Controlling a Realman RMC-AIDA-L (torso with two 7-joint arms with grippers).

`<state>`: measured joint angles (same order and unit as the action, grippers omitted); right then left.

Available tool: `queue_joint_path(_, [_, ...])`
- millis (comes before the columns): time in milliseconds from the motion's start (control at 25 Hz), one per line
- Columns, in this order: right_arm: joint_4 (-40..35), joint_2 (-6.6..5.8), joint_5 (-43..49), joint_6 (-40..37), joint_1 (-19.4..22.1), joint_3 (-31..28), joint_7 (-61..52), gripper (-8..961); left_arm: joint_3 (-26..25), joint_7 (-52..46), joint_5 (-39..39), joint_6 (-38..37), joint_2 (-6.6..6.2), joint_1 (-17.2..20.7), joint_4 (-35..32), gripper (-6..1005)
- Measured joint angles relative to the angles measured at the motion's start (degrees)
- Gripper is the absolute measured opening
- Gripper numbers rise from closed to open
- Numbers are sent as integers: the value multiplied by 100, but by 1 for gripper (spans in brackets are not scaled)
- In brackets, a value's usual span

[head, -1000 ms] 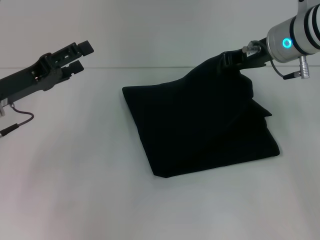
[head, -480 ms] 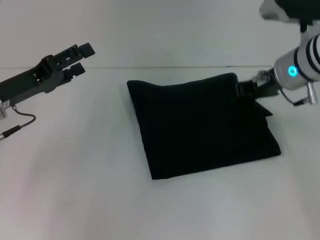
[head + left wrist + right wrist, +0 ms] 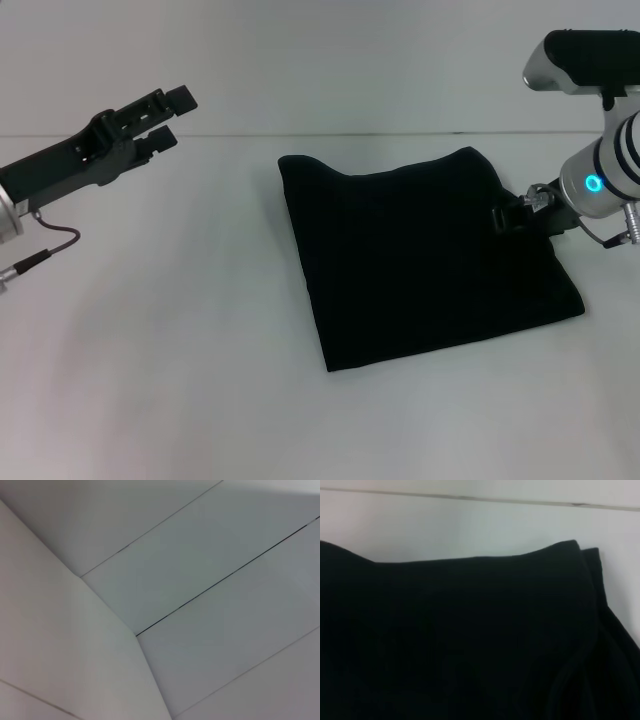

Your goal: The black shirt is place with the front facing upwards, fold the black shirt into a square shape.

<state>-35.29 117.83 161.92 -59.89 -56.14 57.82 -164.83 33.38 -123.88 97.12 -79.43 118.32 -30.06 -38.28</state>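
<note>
Left gripper hangs above the white desk, well apart from the black shirt on its left side, fingers spread and holding nothing. The black shirt lies on the desk folded into a rough square, no lettering showing. Right gripper sits at the shirt's right edge, touching the cloth; whether it pinches cannot be told.

Left gripper raised at far left, fingers parted, holding nothing. Right gripper low at right, fingers indistinct.
</note>
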Motion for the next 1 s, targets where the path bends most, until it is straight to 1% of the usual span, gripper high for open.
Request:
queue_joint_path(200, [57, 15, 20, 40, -29, 49, 24, 79, -7, 3, 0, 14, 7, 12, 8, 919])
queue_joint_path(400, [-26, 14, 290, -167, -171, 62, -86, 80, -17, 11, 0, 34, 7, 21, 19, 919])
queue_joint_path(480, [-130, 1, 494, -255, -202, 82, -239, 167, -17, 12, 0, 35, 7, 10, 43, 919])
queue_joint_path(600, [-349, -55, 600, -414, -169, 137, -418, 298, -17, 13, -2, 35, 7, 0, 58, 920])
queue_joint_path(680, [-464, -110, 602, -495, -113, 139, -468, 320, -16, 13, -7, 34, 7, -1, 58, 920])
queue_joint_path(840, [-551, -269, 611, -568, 46, 123, -598, 364, -15, 13, -47, 32, 7, 23, 58, 920])
queue_joint_path(920, [-708, -323, 611, -653, 155, 56, -640, 363, -15, 14, -70, 25, 5, 41, 56, 919])
queue_joint_path(1000, [-962, -350, 602, -823, 256, -133, -656, 361, -41, 14, -80, -11, -1, 61, 52, 919])
